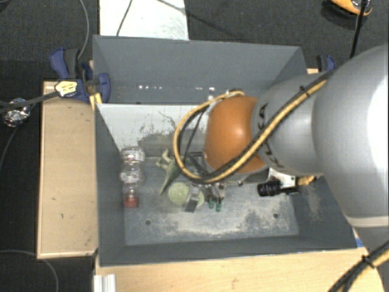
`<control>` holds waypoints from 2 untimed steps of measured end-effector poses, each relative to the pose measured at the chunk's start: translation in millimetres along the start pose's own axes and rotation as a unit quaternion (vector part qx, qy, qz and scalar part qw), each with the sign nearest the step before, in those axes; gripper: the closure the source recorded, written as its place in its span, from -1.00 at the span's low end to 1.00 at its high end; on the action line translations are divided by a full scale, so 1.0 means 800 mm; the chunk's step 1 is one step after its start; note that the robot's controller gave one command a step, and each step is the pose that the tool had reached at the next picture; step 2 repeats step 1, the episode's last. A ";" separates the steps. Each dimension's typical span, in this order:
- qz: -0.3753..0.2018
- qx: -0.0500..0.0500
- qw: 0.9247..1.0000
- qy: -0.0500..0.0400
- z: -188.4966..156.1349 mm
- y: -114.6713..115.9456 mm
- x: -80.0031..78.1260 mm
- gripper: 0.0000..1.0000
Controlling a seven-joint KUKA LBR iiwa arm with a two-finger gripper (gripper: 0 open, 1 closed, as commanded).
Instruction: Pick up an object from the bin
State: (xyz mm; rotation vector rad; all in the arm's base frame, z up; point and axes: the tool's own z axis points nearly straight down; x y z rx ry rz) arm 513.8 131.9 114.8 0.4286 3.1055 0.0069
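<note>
My gripper [214, 205] hangs low over the middle of the bin floor, under the arm's orange cover. Its two green-tipped fingers stand close together, shut, with nothing visible between them. Just left of the fingertips lies a small dark grey piece [192, 204], and beside that a pale green ball [179, 193]. A yellow-green leafy toy [168, 170] leans above the ball. To the gripper's right is a black cable connector, part of the arm.
A clear plastic bottle with a red cap [130, 176] lies along the bin's left wall. The arm covers the bin's right half. Bare floor shows along the front.
</note>
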 end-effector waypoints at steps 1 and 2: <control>-0.001 -0.001 1.000 -0.001 -0.021 0.001 -0.001 1.00; -0.001 -0.001 1.000 -0.001 -0.021 0.001 -0.001 1.00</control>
